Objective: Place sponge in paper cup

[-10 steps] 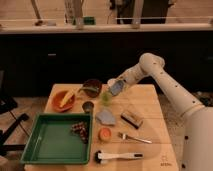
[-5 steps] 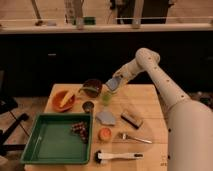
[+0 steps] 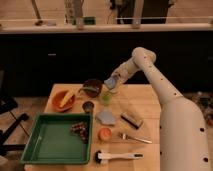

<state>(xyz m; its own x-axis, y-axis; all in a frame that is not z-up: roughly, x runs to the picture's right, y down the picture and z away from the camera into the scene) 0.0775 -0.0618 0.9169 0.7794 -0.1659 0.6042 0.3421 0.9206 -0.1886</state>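
My gripper [image 3: 111, 83] hangs over the far middle of the wooden table [image 3: 150, 105], at the end of the white arm that reaches in from the right. It is shut on the sponge [image 3: 108, 81], a small blue-grey pad held well above the tabletop. The paper cup [image 3: 115, 90] shows as a pale shape right below and slightly right of the gripper, partly hidden by it. The sponge is above the cup's left side, not inside it.
A translucent green cup [image 3: 105, 98] and a dark bowl [image 3: 92, 87] stand close to the left. Nearer are a small dark cup [image 3: 88, 106], an orange bowl [image 3: 63, 100], a blue-grey cloth piece [image 3: 106, 117], a brown-black block [image 3: 131, 120], a fork [image 3: 133, 138], a brush [image 3: 118, 156] and a green tray [image 3: 56, 140].
The gripper has moved left and slightly farther back with the sponge in it. It stays shut. Nothing on the table has shifted.
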